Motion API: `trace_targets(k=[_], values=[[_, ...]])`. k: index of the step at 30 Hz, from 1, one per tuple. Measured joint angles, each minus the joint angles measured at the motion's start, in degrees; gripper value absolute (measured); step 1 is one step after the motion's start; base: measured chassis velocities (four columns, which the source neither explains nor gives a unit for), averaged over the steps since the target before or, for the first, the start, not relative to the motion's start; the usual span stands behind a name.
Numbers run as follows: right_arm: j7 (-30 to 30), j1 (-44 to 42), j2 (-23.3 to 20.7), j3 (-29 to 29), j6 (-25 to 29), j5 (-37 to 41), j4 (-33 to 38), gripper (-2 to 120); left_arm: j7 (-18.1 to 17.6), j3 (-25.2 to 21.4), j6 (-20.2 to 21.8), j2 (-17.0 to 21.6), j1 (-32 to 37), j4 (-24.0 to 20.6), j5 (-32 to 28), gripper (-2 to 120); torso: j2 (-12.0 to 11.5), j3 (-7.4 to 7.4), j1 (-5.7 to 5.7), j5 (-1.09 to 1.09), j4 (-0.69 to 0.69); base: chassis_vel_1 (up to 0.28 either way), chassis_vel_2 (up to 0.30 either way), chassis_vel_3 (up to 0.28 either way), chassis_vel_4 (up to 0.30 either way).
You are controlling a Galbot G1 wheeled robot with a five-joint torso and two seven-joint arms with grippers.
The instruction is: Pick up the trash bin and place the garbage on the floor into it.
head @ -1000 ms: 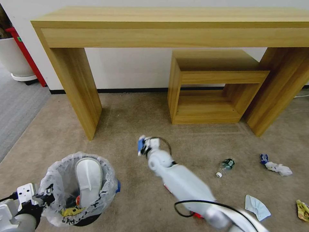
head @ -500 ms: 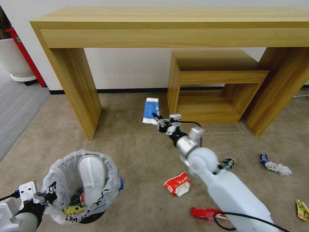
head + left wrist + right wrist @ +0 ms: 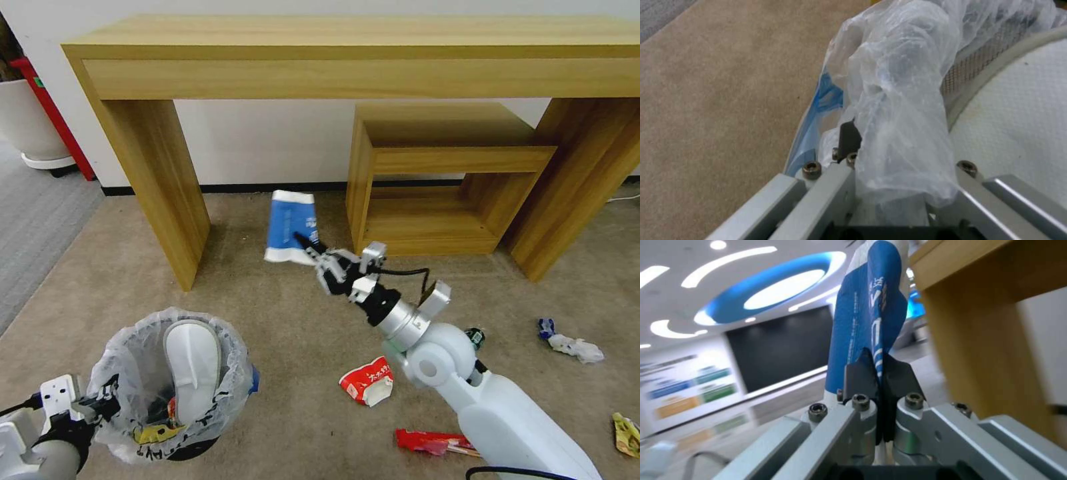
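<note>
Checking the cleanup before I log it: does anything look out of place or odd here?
Yes. A slipper stands on end, sticking out of the trash bin. A crushed paper bowl and a bottle lie on the carpet.

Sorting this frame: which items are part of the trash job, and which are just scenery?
Job:
- black bin lined with translucent bag, held by left gripper
- flat blue-white packet, pinched in right gripper
- crushed red-white paper bowl
- red wrapper
- white slipper, binned

Scenery:
- wooden console table
- wooden cube shelf

Bag-lined trash bin, upright white slipper inside.
</note>
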Motion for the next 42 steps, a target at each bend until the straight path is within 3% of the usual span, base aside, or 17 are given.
trace_targets(k=[7,15,26,34,37,42], values=[[-3.62,8.06,2.48,-8.17,-2.84,2.95,-2.40,0,0.31,-0.31,-0.09,-0.08,-0.10,-0.21,-0.26,1,0.00,0.01,0.00,0.00,0.01,0.000,0.000,0.000,0.000],[-1.28,10.61,2.28,-15.85,-3.71,4.03,-4.30,0,-0.03,-0.71,0.03,-0.21,-0.17,-0.22,-0.80,1,0.00,0.01,0.00,0.00,-0.01,0.000,0.000,0.000,0.000],[1.26,11.75,3.86,-22.29,-4.25,3.29,-7.57,0,-0.24,-1.07,0.16,-0.25,0.00,-0.62,-0.94,1,0.00,0.00,0.00,0.00,-0.01,0.000,0.000,0.000,0.000],[1.95,11.97,5.02,-23.28,-5.45,2.58,-8.56,0,-0.25,-0.88,0.19,-0.47,0.27,-0.68,-0.48,1,0.00,0.00,0.00,0.00,0.00,0.000,0.000,0.000,0.000],[3.64,11.99,4.81,-23.21,-6.55,2.26,-8.53,14,-0.25,-0.90,0.19,-0.38,0.48,-0.78,-0.39,1,0.00,0.00,0.00,0.00,0.00,0.000,0.000,0.000,0.000],[4.98,11.67,4.42,-22.98,-7.23,2.10,-8.30,28,-0.26,-0.86,0.21,-0.34,0.50,-0.78,-0.21,1,0.00,0.00,0.00,0.01,0.00,0.000,0.000,0.000,0.000]])
